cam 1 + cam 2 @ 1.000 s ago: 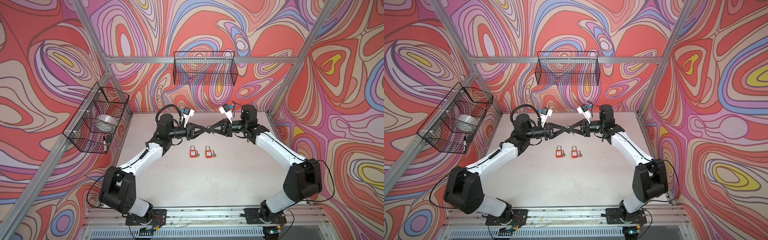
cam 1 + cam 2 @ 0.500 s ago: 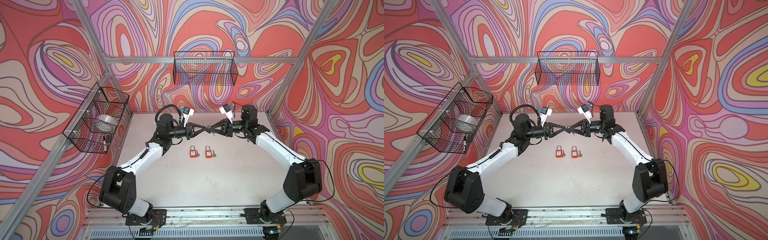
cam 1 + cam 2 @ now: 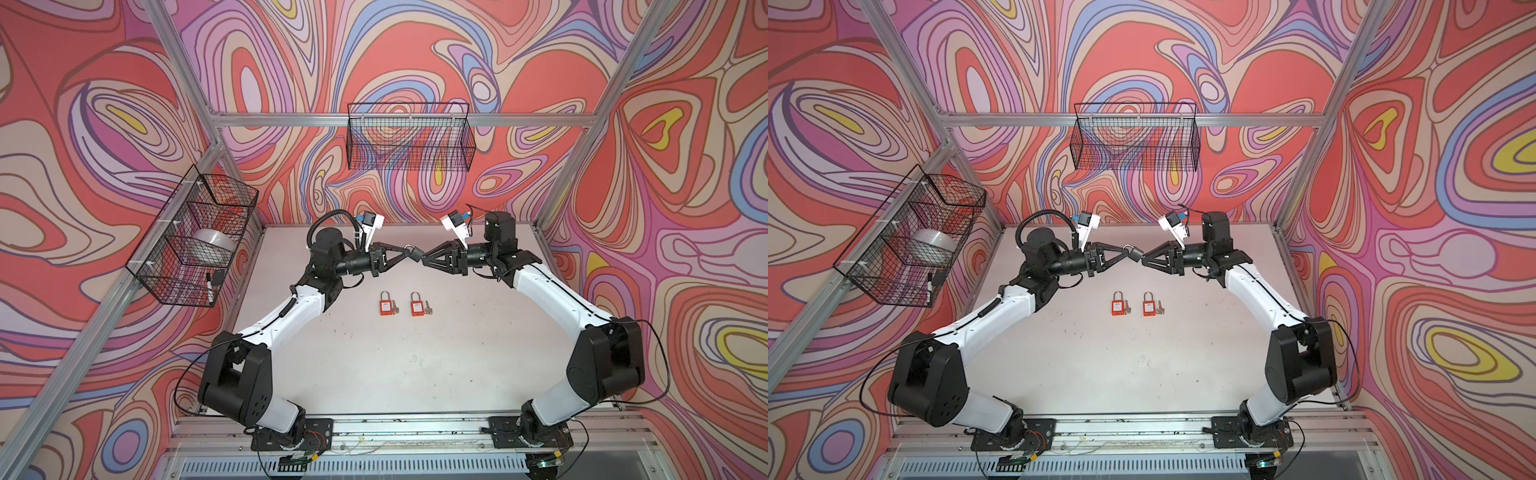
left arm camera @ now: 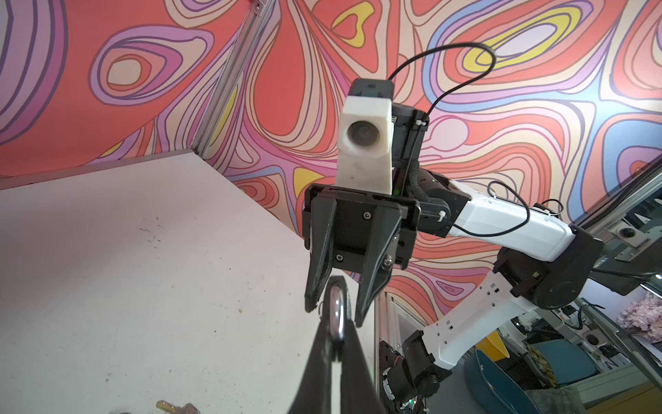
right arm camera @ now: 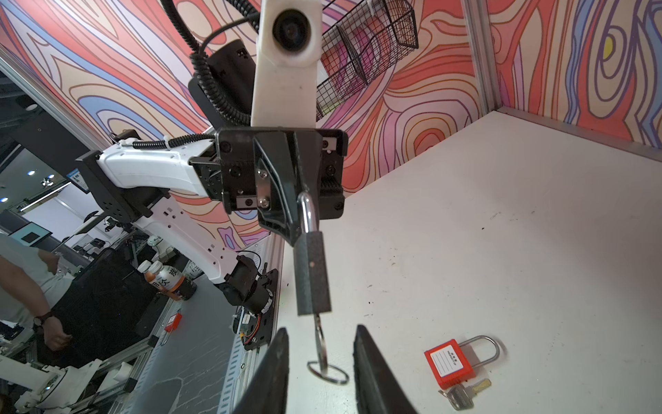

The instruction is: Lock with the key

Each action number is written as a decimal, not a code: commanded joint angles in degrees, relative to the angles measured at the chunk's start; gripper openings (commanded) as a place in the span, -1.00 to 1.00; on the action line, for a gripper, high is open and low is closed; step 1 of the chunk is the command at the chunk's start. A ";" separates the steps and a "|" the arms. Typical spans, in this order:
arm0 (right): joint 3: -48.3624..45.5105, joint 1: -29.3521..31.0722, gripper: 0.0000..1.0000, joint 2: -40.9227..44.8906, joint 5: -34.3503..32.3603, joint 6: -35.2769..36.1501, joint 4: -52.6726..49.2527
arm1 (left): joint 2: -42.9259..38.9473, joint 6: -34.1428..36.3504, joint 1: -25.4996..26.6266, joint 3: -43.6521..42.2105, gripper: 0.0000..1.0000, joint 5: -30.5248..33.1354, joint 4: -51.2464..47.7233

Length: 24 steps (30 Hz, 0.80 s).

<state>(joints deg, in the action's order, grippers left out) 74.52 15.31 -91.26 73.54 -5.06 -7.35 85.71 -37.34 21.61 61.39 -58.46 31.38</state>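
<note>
Half done: key (image 5: 318, 331) in padlock (image 5: 312, 274), aloft.
Left gripper (image 5: 295, 233): clamped on shackle (image 5: 308, 215).
Right gripper (image 3: 424, 262): jaws apart, flanking key.
Remaining: likely grip and turn key.

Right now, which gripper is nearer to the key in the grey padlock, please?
Right: the right gripper straddles the key, jaws apart; the left gripper holds the padlock by its shackle.

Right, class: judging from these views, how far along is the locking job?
Done: the left gripper holds the grey padlock by its shackle, key already inserted. In hand: the right gripper, jaws open, straddles the key. Left: grip and turn it. Two red padlocks lie on the table.
</note>
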 commanded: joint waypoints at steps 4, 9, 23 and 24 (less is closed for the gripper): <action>0.09 -0.09 -0.85 0.16 0.99 0.77 -0.31 | -1.23 -0.31 -0.16 -0.24 -1.00 -0.15 3.09; 0.03 -0.15 -1.00 0.12 1.28 1.20 -0.94 | -1.34 -0.02 -0.16 -0.47 -1.00 0.17 2.99; -2.22 -1.95 -1.00 1.86 1.06 6.88 -8.55 | -1.65 -1.24 -1.78 -1.01 -1.00 0.62 5.61; -2.42 -2.04 -1.00 2.00 1.01 6.90 -8.58 | -1.60 -1.37 -1.78 -1.05 -1.00 0.67 5.78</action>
<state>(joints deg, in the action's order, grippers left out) 73.80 14.90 -90.83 74.85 0.69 -11.88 85.69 -38.68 21.43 60.42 -59.07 31.57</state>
